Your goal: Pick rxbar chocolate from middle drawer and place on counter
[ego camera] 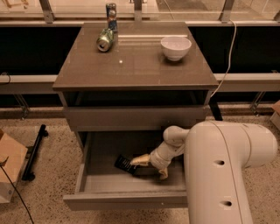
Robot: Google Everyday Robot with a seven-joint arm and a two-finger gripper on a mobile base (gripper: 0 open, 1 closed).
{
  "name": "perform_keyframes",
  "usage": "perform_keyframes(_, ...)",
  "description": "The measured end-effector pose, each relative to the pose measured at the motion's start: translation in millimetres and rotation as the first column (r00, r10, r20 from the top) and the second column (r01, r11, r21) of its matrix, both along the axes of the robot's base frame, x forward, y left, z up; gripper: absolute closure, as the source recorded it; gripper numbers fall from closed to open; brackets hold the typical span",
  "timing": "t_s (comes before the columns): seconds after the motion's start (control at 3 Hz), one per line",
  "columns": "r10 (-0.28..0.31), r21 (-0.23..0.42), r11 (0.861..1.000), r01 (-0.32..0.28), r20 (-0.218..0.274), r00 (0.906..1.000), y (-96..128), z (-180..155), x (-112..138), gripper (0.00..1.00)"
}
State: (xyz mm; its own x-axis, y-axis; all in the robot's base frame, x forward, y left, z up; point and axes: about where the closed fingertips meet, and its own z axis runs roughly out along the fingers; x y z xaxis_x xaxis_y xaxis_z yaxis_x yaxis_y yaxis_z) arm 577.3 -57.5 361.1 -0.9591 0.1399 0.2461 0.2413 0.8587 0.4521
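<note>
The rxbar chocolate [124, 164], a small black bar, lies flat on the floor of the open middle drawer [105, 181], left of centre. My gripper [148, 168] is down inside the drawer just right of the bar. Its fingers are apart: one pale finger [139, 161] points left and touches the bar's right end, and the other [163, 174] points toward the drawer front. The bar is not lifted. The counter [135, 65] is the grey-brown top above the drawer. My white arm [223, 170] fills the lower right and hides the drawer's right side.
On the counter are a green soda can [105, 40] lying on its side at back left, an upright can [111, 11] behind it and a white bowl [176, 47] at back right. A cardboard box [8, 168] and a black stand [34, 153] are on the floor to the left.
</note>
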Motion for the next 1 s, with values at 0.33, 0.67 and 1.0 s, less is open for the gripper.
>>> perform_keyframes(0.33, 0.000, 0.000, 1.000, 0.000, 0.000, 1.0000, 0.0, 0.4, 0.0, 0.00)
perform_keyframes(0.67, 0.000, 0.000, 1.000, 0.000, 0.000, 1.0000, 0.0, 1.0, 0.0, 0.00)
perform_keyframes(1.0, 0.000, 0.000, 1.000, 0.000, 0.000, 1.0000, 0.0, 1.4, 0.0, 0.00)
